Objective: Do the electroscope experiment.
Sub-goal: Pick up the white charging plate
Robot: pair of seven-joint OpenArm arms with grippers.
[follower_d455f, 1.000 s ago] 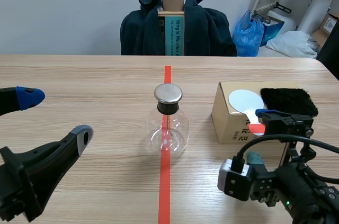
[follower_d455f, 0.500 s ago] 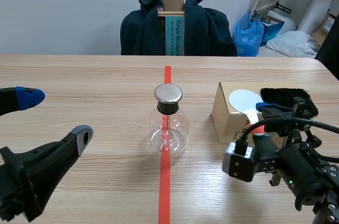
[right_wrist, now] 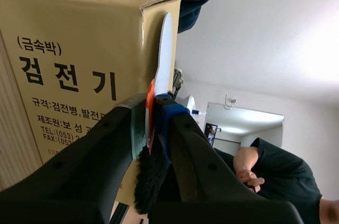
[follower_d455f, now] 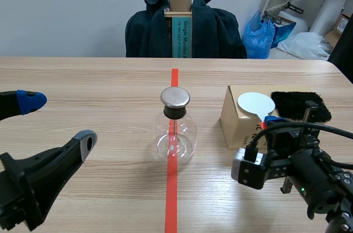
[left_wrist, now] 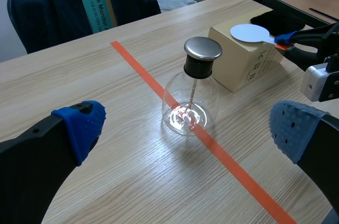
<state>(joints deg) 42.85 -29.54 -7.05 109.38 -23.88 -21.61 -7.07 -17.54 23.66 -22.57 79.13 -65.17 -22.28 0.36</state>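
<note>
The table is pale wood grain, smooth and matt. The flask is clear, glossy glass that catches bright glints. It sits under a brushed metal cap on a matt black collar. The box is tan cardboard, smooth with a faint sheen. The disc paddle looks like smooth, matt white plastic, and its handle is orange-red. The fur cloth is black and shaggy. My fingers are matt black plastic, and my pads are soft, dotted, rubbery blue.
</note>
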